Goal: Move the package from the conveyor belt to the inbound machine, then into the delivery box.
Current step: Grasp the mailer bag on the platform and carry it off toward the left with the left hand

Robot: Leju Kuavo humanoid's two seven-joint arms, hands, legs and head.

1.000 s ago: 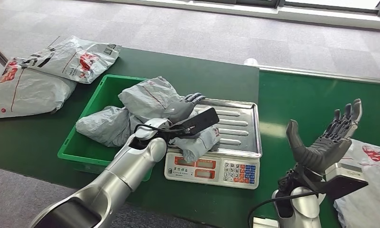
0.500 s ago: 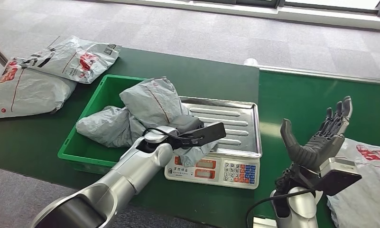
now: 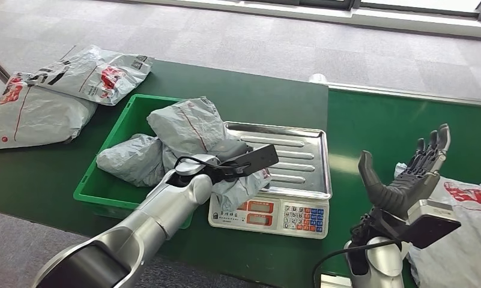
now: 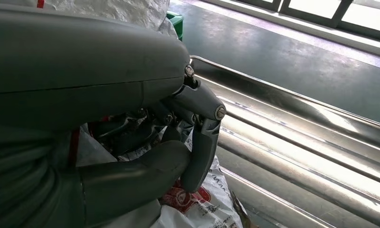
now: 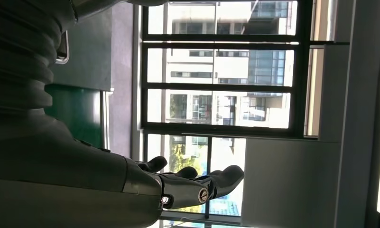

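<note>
A crumpled grey package (image 3: 190,127) lies partly over the left edge of the scale's steel tray (image 3: 298,157) and partly over the green box (image 3: 99,183). My left hand (image 3: 233,153) grips its lower part, fingers curled into the plastic. The left wrist view shows the same hand (image 4: 178,142) clenched on the package (image 4: 199,209) beside the ribbed tray (image 4: 301,142). My right hand (image 3: 409,174) is raised over the green belt, fingers spread and empty; in the right wrist view the right hand (image 5: 188,183) is seen against windows.
A second grey package (image 3: 127,159) lies inside the green box. Another package (image 3: 466,240) with red print rests on the belt beside my right arm. Two more packages (image 3: 39,111) lie on the table's far left. The scale's keypad (image 3: 301,217) faces me.
My left hand's fingers have closed on the package and the hand has moved slightly down. The package on the belt has slid left, nearer my right hand.
</note>
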